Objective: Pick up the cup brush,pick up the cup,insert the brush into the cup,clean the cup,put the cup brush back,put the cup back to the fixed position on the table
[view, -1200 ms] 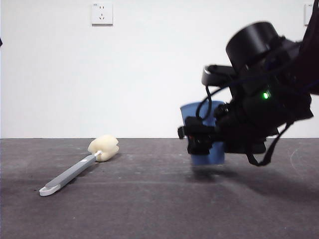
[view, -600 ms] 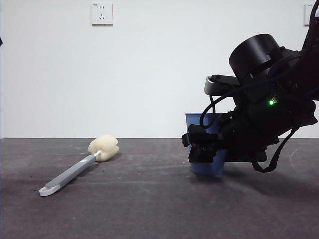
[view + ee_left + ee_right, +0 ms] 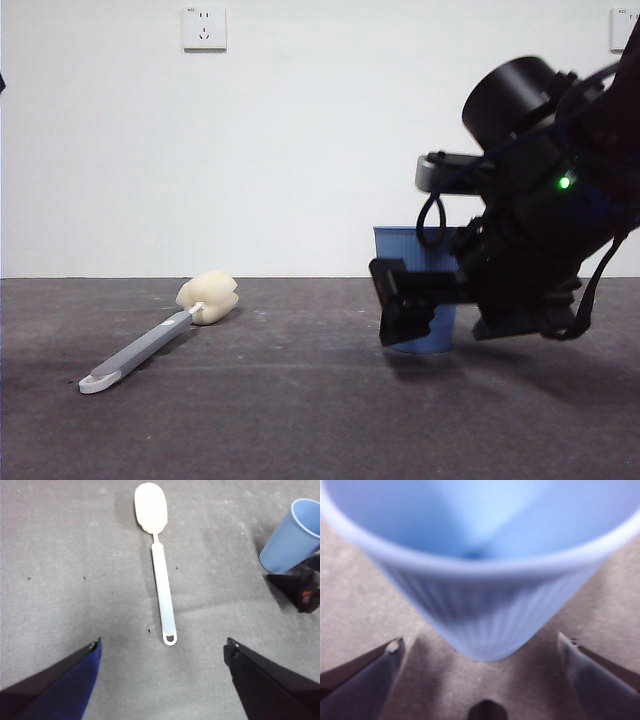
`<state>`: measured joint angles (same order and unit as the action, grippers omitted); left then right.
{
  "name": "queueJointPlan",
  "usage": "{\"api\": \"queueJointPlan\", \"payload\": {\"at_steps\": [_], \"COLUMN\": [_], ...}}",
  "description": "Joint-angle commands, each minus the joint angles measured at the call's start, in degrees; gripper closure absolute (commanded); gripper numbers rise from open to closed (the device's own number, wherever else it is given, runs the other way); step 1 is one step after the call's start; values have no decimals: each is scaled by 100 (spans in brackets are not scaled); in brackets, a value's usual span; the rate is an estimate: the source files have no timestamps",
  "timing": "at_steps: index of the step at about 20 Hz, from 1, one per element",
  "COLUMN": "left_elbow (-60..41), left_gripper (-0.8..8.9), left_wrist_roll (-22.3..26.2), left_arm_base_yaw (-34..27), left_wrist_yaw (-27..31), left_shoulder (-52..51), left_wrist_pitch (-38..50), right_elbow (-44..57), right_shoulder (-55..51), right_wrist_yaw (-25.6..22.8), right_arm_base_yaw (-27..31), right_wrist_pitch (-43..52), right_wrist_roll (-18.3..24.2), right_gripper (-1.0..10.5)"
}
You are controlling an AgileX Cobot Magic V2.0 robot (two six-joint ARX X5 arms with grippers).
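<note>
One cup (image 3: 428, 290) and one cup brush (image 3: 165, 329) are in sight. The cup, a blue ribbed tumbler, stands upright on the counter (image 3: 300, 420) with its mouth up. In the right wrist view it fills most of the picture, blurred by closeness, its base set down on the grey surface between the two jaws.

The right end effector (image 3: 482, 652) is spread wide — both jaws stand clear of the cup's wall on either side, touching nothing. In the front view the same end effector (image 3: 405, 300) comes in from the right side as a big dark mass with a green light, and its black jaw block covers the lower left part of the cup, so only the rim band and part of the base show.

The cup brush lies flat on the counter, well apart from the cup. Its cream sponge head (image 3: 208, 297) points toward the back wall and its white looped end (image 3: 95, 381) lies nearest the camera.

The left end effector (image 3: 162, 660) hangs above the brush with its jaws spread apart and holding nothing — the brush handle (image 3: 163, 590) lies between them in that view, and the cup (image 3: 292, 535) shows at the corner.

A white wall socket (image 3: 204, 27) sits high on the pale wall behind.
</note>
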<state>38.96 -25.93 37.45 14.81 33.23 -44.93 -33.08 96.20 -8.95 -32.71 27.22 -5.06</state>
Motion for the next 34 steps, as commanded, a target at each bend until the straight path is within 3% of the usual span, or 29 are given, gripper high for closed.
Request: {"api": "queueJointPlan", "payload": {"at_steps": [1, 5, 9, 13, 19, 25, 26, 27, 29, 30, 34], "left_elbow": [-33, -33, -33, -33, -28, -24, -24, -24, -24, -24, -24], "left_gripper": [404, 404, 405, 405, 406, 442, 523, 620, 814, 822, 822], "left_wrist_roll": [63, 66, 133, 503, 861, 868, 866, 866, 868, 868, 868], "left_arm_base_yaw": [-4, -4, -4, -4, -4, -4, -4, -4, -4, -4, -4], "left_wrist_yaw": [7, -35, -378, -702, -1403, -1661, -1661, -1659, -1659, -1659, -1657], "left_shoulder": [-4, -4, -4, -4, -4, -4, -4, -4, -4, -4, -4], "left_wrist_pitch": [31, 28, 26, 31, 31, 26, 28, 28, 28, 31, 28], "right_elbow": [44, 44, -15, -485, -1279, -1327, -1327, -1327, -1327, -1327, -1327], "right_shoulder": [-435, -1808, -3753, -5174, -5549, -5547, -5547, -5547, -5549, -5549, -5549], "right_wrist_yaw": [4, 48, 863, 1523, 2535, 2555, 2555, 2555, 2555, 2555, 2553], "right_arm_base_yaw": [-2, -2, -2, -2, -2, -2, -2, -2, -2, -2, -2], "right_wrist_pitch": [-389, -2319, -4260, -5855, -7206, -7372, -7372, -7375, -7372, -7370, -7364], "right_wrist_roll": [-114, -610, -605, -542, -450, -358, -350, -350, -350, -348, -348], "right_gripper": [401, 403, 408, 408, 411, 416, 438, 531, 834, 959, 958]}}
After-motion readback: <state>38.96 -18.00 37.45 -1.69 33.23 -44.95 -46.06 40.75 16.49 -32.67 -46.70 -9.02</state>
